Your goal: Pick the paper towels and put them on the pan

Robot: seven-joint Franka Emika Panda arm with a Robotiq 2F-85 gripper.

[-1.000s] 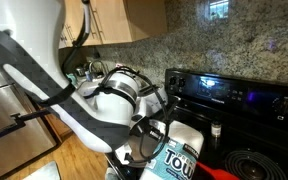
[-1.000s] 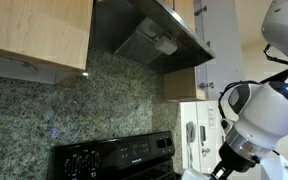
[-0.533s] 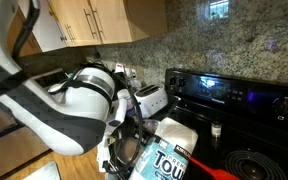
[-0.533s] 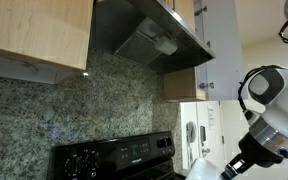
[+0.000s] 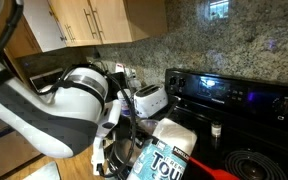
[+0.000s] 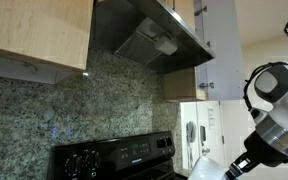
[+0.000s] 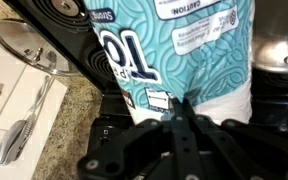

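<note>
The gripper (image 7: 179, 108) is pinched nearly closed on the paper towels (image 7: 179, 50). The wrapped roll, teal-patterned with blue print, stretches straight ahead of it.

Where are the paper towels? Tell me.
In an exterior view, the paper towels are bottom centre, below the toaster and beside the stove, pinched by the gripper.

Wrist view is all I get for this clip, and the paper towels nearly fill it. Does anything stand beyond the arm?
Observer: Yes. In an exterior view a white toaster stands beside the stove, against the granite backsplash.
Operator: How is the roll oriented?
Observer: The paper towels are tilted, not upright, with the blue print facing that camera.
Operator: Anything above the stove?
Observer: A range hood hangs over it, next to a wooden cabinet.
</note>
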